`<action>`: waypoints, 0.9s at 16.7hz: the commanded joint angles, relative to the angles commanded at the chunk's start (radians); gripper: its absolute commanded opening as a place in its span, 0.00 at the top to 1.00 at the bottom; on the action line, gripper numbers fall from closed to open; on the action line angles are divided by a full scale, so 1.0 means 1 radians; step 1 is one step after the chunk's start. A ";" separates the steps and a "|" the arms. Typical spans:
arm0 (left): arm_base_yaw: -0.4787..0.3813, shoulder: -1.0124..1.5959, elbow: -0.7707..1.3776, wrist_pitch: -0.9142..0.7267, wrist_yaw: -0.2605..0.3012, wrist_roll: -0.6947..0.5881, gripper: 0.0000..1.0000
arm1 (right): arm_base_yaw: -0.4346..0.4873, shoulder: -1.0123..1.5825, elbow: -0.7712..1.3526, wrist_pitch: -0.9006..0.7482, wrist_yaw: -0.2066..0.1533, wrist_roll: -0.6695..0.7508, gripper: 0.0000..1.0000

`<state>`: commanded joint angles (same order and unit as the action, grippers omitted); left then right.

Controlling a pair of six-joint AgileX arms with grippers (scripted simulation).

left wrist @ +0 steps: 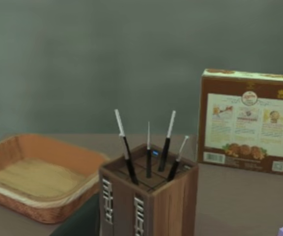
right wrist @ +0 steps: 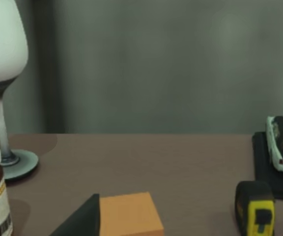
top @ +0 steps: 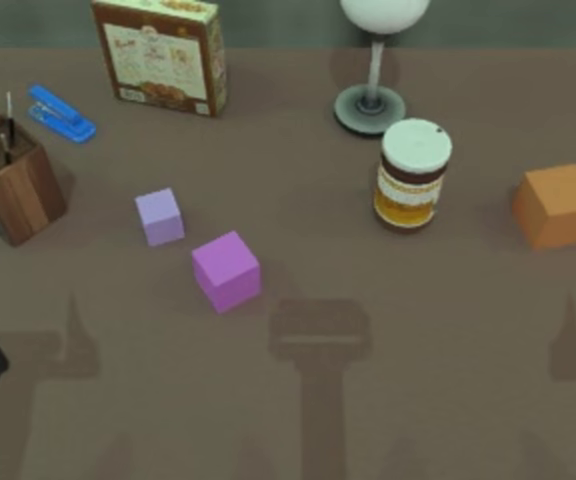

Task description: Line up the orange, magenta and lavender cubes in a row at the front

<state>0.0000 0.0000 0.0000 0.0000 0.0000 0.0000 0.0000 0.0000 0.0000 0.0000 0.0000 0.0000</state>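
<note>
At the lower edge of the top view the bare tabletop is crossed only by arm shadows, and no cube has been set there, so the task is judged to be at its start, with the first pick not yet made. A dark part of the left arm is seen at the far left edge of the frame; neither gripper is shown, so whether either is spread or pressed together cannot be told. Left of centre the magenta, a mid-sized matte pink-purple cube, is found turned slightly askew, with the lavender cube, smaller and paler, just beside it toward the upper left, apart from it. The orange, the largest and plain matte, is placed at the right edge, well apart from the others, with a jar to its left. A descent over one cube and a carry toward the lower edge is judged to be called for next.
</note>
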 joint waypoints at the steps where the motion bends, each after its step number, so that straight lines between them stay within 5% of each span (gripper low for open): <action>1: 0.000 0.000 0.000 0.000 0.000 0.000 0.00 | 0.000 0.000 0.000 0.000 0.000 0.000 0.00; 8: -0.023 0.162 0.130 -0.106 0.014 0.050 0.00 | 0.000 0.000 0.000 0.000 0.000 0.000 0.00; 15: -0.100 0.754 0.498 -0.494 0.035 0.237 0.00 | 0.000 0.000 0.000 0.000 0.000 0.000 0.00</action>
<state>-0.0997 0.7536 0.4982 -0.4937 0.0354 0.2375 0.0000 0.0000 0.0000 0.0000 0.0000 0.0000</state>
